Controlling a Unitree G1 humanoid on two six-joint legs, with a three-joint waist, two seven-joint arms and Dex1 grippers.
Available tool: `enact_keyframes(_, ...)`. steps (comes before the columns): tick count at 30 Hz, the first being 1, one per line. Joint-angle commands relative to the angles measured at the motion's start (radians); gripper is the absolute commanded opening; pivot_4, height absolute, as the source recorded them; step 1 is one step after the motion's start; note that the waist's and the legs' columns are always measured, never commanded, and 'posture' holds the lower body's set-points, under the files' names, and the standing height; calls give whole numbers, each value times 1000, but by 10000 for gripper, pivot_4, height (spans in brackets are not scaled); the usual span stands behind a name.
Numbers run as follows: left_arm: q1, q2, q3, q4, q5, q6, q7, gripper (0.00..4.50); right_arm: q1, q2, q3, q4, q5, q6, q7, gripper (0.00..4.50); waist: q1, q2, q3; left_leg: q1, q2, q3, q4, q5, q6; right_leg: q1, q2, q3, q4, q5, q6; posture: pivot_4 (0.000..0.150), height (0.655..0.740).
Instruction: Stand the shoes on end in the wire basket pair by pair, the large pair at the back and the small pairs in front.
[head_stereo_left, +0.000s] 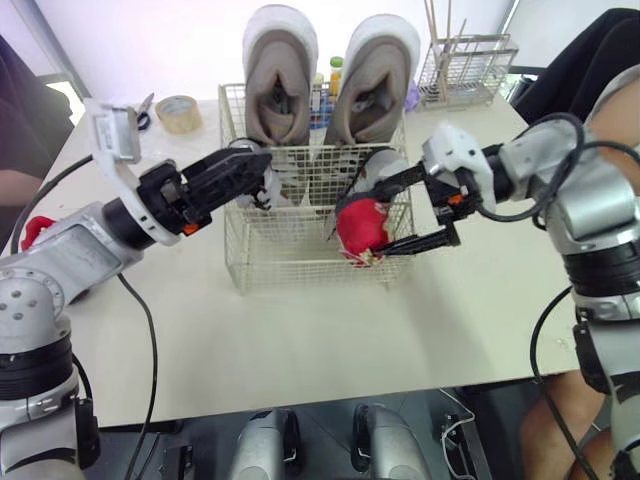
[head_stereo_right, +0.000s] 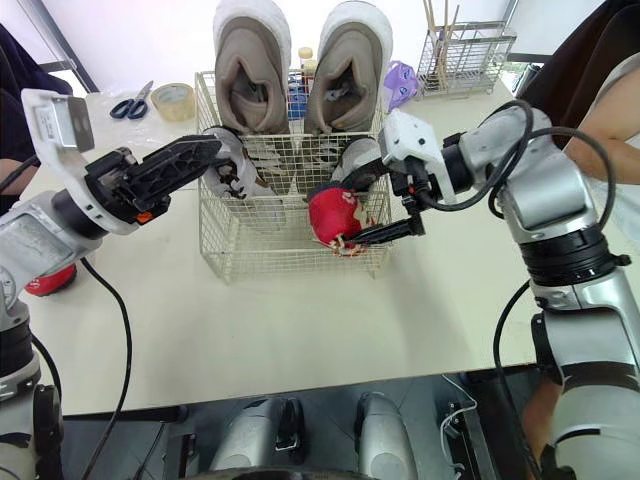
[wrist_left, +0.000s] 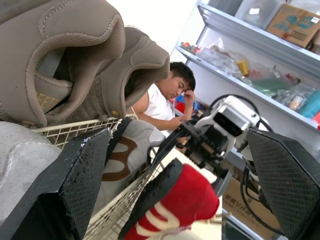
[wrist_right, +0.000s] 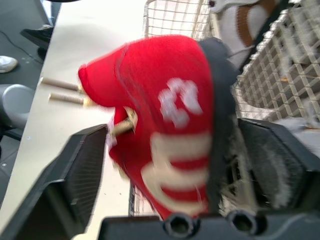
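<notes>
Two large beige shoes (head_stereo_left: 281, 75) stand on end at the back of the wire basket (head_stereo_left: 300, 262). A small grey shoe (head_stereo_right: 238, 172) sits in the basket's left part, and another with a brown mark (wrist_left: 125, 155) is further right. My left gripper (head_stereo_left: 258, 172) reaches over the left rim beside the first grey shoe, open and holding nothing. My right gripper (head_stereo_left: 380, 215) is opening around a small red shoe (head_stereo_left: 358, 232) at the basket's front right corner; I cannot tell whether that shoe is inside the wire. A second red shoe (head_stereo_right: 45, 280) lies on the table at the far left.
A tape roll (head_stereo_left: 179, 113) and scissors (head_stereo_right: 125, 105) lie at the back left of the table (head_stereo_left: 320, 340). A wire rack (head_stereo_left: 465, 70) holding sticks stands back right, with a purple bag (head_stereo_right: 400, 80) beside it. People sit at both table ends.
</notes>
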Motion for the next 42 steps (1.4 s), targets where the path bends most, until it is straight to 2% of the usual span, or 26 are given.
enact_keyframes(1, 5, 4, 23, -29, 1, -18, -5, 45000, -36, -34, -87, -56, 31, 20, -23, 44463, -1, 0, 0, 0, 0, 0, 0, 0, 0, 0, 0, 0, 0, 0, 0, 1500, 7400)
enact_keyframes(6, 13, 0, 22, -35, -2, -22, 2, 45000, -60, -59, -128, -77, 54, 56, -39, 44463, -2, 0, 0, 0, 0, 0, 0, 0, 0, 0, 0, 0, 0, 0, 0, 1500, 7400)
enact_keyframes(13, 35, 8, 33, -40, 1, -21, 6, 45000, -80, -31, -178, -102, 139, 133, -73, 44463, -2, 0, 0, 0, 0, 0, 0, 0, 0, 0, 0, 0, 0, 0, 0, 1500, 7400)
enact_keyframes(18, 51, 76, 95, -27, 58, -31, -5, 45000, -142, 56, -235, -70, 242, 194, -138, 44463, -4, 0, 0, 0, 0, 0, 0, 0, 0, -1, 0, 0, 0, 0, 0, 1500, 7400)
enact_keyframes(21, 56, 137, 180, -8, 113, -56, 65, 45000, -179, 122, -284, -55, 368, 295, -163, 44463, -5, 0, 0, 0, 1, 0, -1, 0, 0, -2, 0, 0, 0, 0, 0, 1500, 7400)
enact_keyframes(27, 75, 272, 331, 129, 308, -26, 387, 45000, -210, 174, -312, -17, 494, 359, -130, 44463, -1, 0, 0, 0, 0, 0, -2, -1, 0, -2, -1, 0, 0, 0, 0, 1500, 7400)
enact_keyframes(33, 119, 366, 388, 360, 559, 66, 618, 45000, -208, 199, -274, 27, 459, 294, -109, 44463, -4, 0, 0, -1, 0, 1, -3, -2, -2, -4, -1, 0, 1, 0, 0, 1500, 7400)
enact_keyframes(35, 163, 374, 396, 419, 654, 61, 629, 45000, -206, 207, -270, 29, 455, 281, -108, 44463, -4, 0, 0, -2, 0, 2, -4, -2, -3, -6, 0, 1, 2, 0, 0, 1500, 7400)
enact_keyframes(37, 168, 351, 433, 470, 682, 69, 641, 45000, -198, 210, -266, 25, 452, 271, -111, 44463, -5, 0, 0, -4, 0, 3, -4, -2, -3, -8, 0, 1, 2, 0, 0, 1500, 7400)
enact_keyframes(42, 154, 346, 413, 642, 794, 6, 542, 45000, -175, 201, -272, -1, 461, 280, -130, 44463, 0, -3, -2, -12, 0, 3, -3, -2, -4, -15, -1, 0, 2, 1, -1, 1500, 7400)
